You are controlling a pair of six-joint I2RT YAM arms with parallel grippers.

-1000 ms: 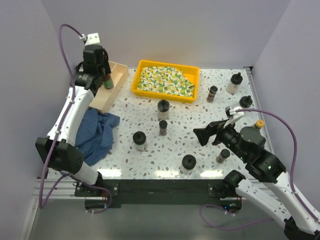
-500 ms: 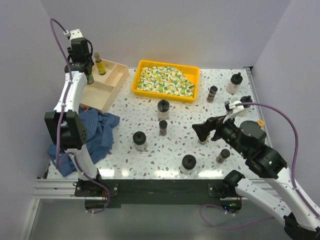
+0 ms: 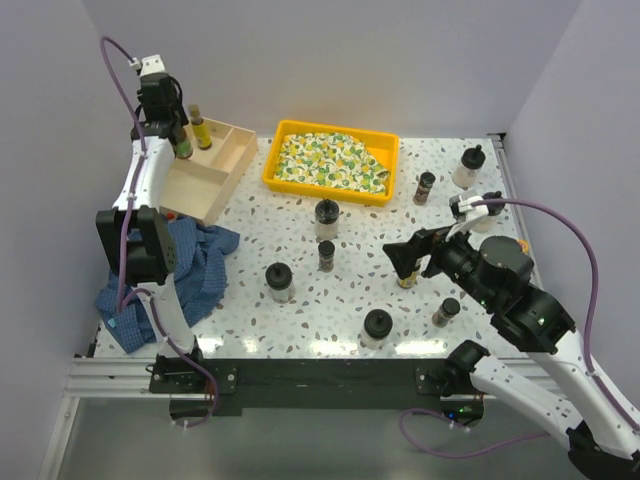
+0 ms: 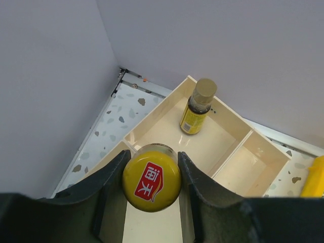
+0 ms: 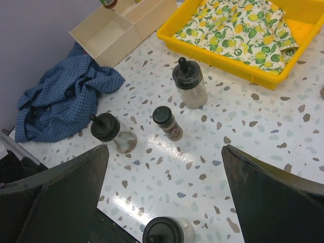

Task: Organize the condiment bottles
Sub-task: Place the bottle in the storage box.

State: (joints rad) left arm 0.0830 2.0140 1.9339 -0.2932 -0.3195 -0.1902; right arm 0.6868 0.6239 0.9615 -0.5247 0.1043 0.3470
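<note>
Left wrist view: left gripper (image 4: pixel 152 158) closed on the yellow-capped sauce bottle (image 4: pixel 152 185), held tilted, over the lower-left end of the wooden box (image 4: pixel 230 119). A second bottle (image 4: pixel 196 107) stands in that large compartment, above frame centre. Right gripper (image 5: pixel 162 192) spread wide, empty, above the table (image 5: pixel 253 152).

The yellow bottle cap (image 4: pixel 152 177) has a red label (image 4: pixel 151 182) with white Chinese signs, "海天". Nothing else can be read.
</note>
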